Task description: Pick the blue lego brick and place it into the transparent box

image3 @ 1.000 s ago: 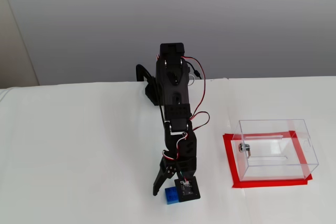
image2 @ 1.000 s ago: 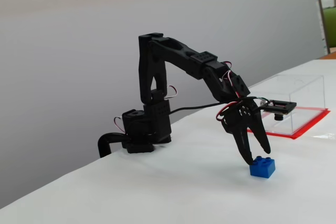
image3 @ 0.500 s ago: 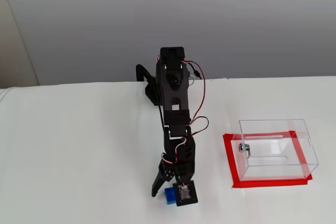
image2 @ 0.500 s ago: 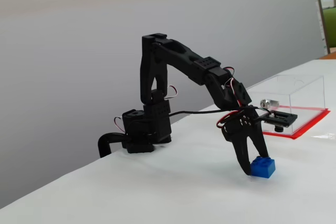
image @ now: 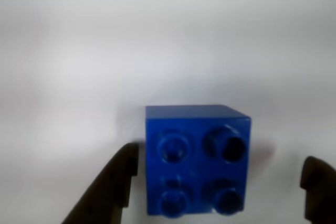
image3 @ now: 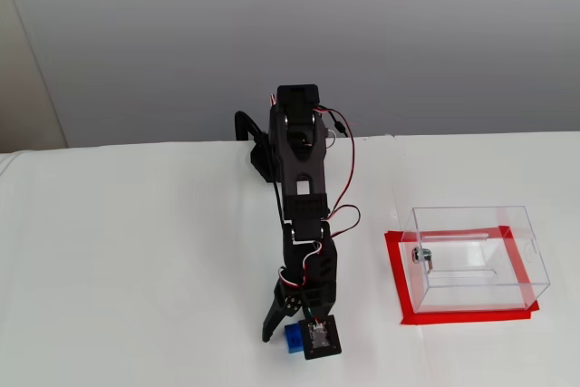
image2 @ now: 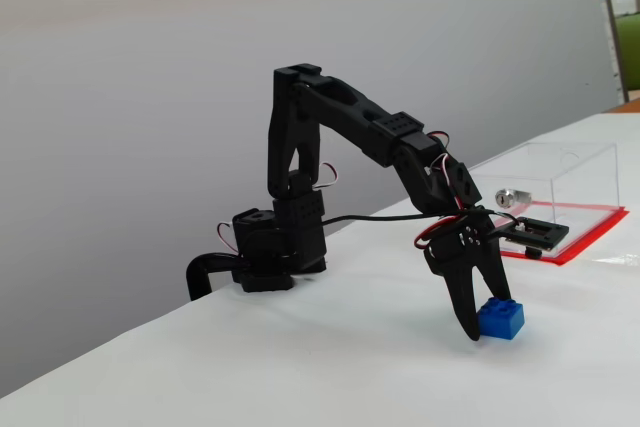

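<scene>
White tabletop (image3: pixel 136 251) spans foreground; plain grey wall (image3: pixel 435 33) behind.

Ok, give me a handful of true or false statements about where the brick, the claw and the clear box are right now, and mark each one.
1. The blue brick sits between the two fingers of the claw, which is open. True.
2. The brick is already inside the clear box. False: it rests on the white table, apart from the box.
3. In the wrist view the brick shows four studs on top. True.
4. The clear box stands on a blue sheet. False: the sheet under it is red.
5. The brick is lifted off the table. False: in a fixed view it sits on the tabletop.
</scene>
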{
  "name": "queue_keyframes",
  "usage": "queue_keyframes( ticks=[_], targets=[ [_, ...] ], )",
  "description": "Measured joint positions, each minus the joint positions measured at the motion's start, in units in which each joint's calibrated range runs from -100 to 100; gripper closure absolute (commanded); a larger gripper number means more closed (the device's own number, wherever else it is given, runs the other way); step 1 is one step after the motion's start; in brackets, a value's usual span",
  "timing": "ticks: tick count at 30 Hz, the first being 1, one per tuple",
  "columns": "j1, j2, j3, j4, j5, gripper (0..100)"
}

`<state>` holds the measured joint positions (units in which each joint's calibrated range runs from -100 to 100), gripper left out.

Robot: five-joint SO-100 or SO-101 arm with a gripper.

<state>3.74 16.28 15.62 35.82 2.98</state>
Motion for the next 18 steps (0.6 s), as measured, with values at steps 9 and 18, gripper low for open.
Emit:
queue_keyframes(
  ticks=[9, 18],
  targets=[
    [0.11, 0.08, -0.53, 0.0, 0.0, 83],
    [0.11, 0.08, -0.53, 0.0, 0.0, 88]
  ],
)
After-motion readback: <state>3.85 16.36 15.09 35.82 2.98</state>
